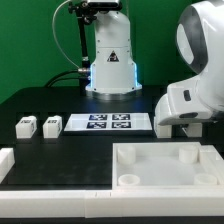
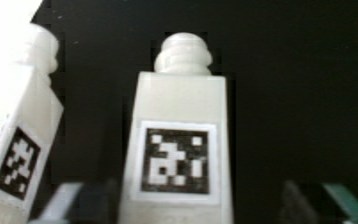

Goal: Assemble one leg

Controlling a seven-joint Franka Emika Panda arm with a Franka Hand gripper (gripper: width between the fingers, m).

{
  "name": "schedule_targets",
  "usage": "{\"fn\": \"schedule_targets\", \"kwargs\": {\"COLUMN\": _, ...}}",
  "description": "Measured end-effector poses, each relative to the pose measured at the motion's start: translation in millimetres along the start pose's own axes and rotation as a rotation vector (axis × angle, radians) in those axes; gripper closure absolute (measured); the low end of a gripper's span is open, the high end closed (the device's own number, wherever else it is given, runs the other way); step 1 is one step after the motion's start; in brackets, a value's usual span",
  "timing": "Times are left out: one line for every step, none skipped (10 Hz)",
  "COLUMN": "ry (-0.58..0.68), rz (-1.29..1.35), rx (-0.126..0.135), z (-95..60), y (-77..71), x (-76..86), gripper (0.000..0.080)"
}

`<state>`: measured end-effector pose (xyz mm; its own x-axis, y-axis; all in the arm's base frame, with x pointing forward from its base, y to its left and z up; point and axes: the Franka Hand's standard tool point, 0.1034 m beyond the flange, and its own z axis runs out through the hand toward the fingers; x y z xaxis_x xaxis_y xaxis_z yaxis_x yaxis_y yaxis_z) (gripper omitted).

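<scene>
A: Entry one, the exterior view's left?
B: A low white border piece [image 1: 6, 158] at the near edge of the black table [image 1: 70, 150]. Behind it stands a small white block [image 1: 25, 126] with a square marker on its face. Its twin [image 1: 50, 124] is just beside it, not touching.

A: Centre?
B: The marker board [image 1: 108, 123], flat on the table and carrying four tags. Behind it is the arm's base [image 1: 110, 60], white, with a blue glow at its foot.

A: The exterior view's right?
B: The large white tray [image 1: 150, 160], with round sockets at its corners. Past its far edge the gripper [image 1: 181, 127] hangs low under the white wrist housing. From here its fingers are dark stubs, and what lies between them is partly hidden.

A: Wrist view, pieces?
B: Two. A second leg [image 2: 25, 120], tilted and cut off by the frame. Near it, across a black gap, the leg [image 2: 179, 110], a long white block with a rounded peg at its far end and a black-and-white marker on its face. The exterior view shows its spot on the table.

A: The hand?
B: Spread wide. One finger [image 2: 83, 200] stands on one side of the leg and the other [image 2: 322, 200] on the opposite side, with dark table between only the right one and the block. It grips nothing.
</scene>
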<state>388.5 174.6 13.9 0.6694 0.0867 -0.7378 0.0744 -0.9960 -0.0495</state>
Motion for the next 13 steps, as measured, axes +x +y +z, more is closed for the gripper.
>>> {"fn": "schedule_targets", "kwargs": {"ry": 0.0, "rz": 0.0, "rx": 0.0, "z": -0.1, "y": 0.0, "x": 0.0, "gripper": 0.0409}}
{"fn": "schedule_targets", "kwargs": {"ry": 0.0, "rz": 0.0, "rx": 0.0, "z": 0.0, "y": 0.0, "x": 0.0, "gripper": 0.051}}
{"fn": "schedule_targets", "kwargs": {"ry": 0.0, "rz": 0.0, "rx": 0.0, "z": -0.1, "y": 0.0, "x": 0.0, "gripper": 0.051}}
{"fn": "schedule_targets", "kwargs": {"ry": 0.0, "rz": 0.0, "rx": 0.0, "z": -0.1, "y": 0.0, "x": 0.0, "gripper": 0.051}}
{"fn": "schedule_targets", "kwargs": {"ry": 0.0, "rz": 0.0, "rx": 0.0, "z": -0.1, "y": 0.0, "x": 0.0, "gripper": 0.051}}
{"fn": "schedule_targets", "kwargs": {"ry": 0.0, "rz": 0.0, "rx": 0.0, "z": 0.0, "y": 0.0, "x": 0.0, "gripper": 0.051}}
{"fn": "schedule_targets", "kwargs": {"ry": -0.008, "rz": -0.009, "rx": -0.003, "z": -2.6, "y": 1.6, "x": -1.7, "gripper": 0.051}}
{"fn": "schedule_targets", "kwargs": {"ry": -0.042, "rz": -0.048, "rx": -0.011, "z": -35.1, "y": 10.9, "x": -12.7, "gripper": 0.051}}
{"fn": "schedule_targets", "kwargs": {"ry": 0.0, "rz": -0.071, "rx": -0.003, "z": -70.6, "y": 18.8, "x": -17.1, "gripper": 0.0509}}
{"fn": "schedule_targets", "kwargs": {"ry": 0.045, "rz": -0.087, "rx": 0.0, "z": -92.7, "y": 26.6, "x": -29.4, "gripper": 0.0509}}
{"fn": "schedule_targets", "kwargs": {"ry": 0.046, "rz": -0.087, "rx": 0.001, "z": -103.2, "y": 32.2, "x": -39.7, "gripper": 0.0509}}
{"fn": "schedule_targets", "kwargs": {"ry": 0.077, "rz": -0.09, "rx": 0.006, "z": -101.4, "y": 29.2, "x": -29.9, "gripper": 0.0509}}
{"fn": "schedule_targets", "kwargs": {"ry": 0.164, "rz": -0.089, "rx": 0.011, "z": -106.0, "y": 27.5, "x": -19.1, "gripper": 0.0509}}
